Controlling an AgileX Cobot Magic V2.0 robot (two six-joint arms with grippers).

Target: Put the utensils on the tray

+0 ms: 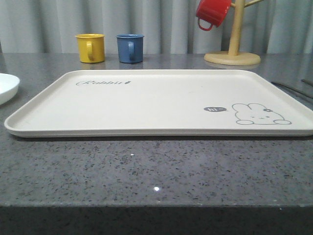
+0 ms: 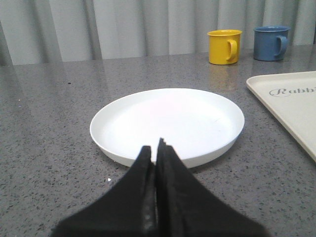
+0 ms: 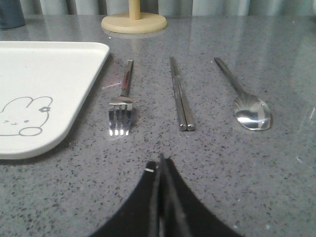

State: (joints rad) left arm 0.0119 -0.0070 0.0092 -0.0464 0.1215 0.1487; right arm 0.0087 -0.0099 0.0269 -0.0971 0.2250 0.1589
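The cream-white tray point(image 1: 146, 105) with the rabbit drawing lies flat in the middle of the grey table, with nothing on it. To its right, on the bare tabletop, lie a silver fork point(image 3: 122, 101), a pair of chopsticks point(image 3: 180, 97) and a spoon point(image 3: 246, 100), side by side. My right gripper point(image 3: 160, 160) is shut and holds nothing, just short of the fork's tines and the chopstick ends. My left gripper point(image 2: 154, 147) is shut and holds nothing, at the near rim of a round white plate point(image 2: 168, 121). The tray's corner point(image 3: 47, 89) lies left of the fork.
A yellow mug point(image 1: 90, 47) and a blue mug point(image 1: 130, 48) stand behind the tray. A wooden mug tree point(image 1: 233, 49) with a red mug point(image 1: 212, 12) hanging on it stands at the back right. The white plate point(image 1: 7, 87) lies left of the tray.
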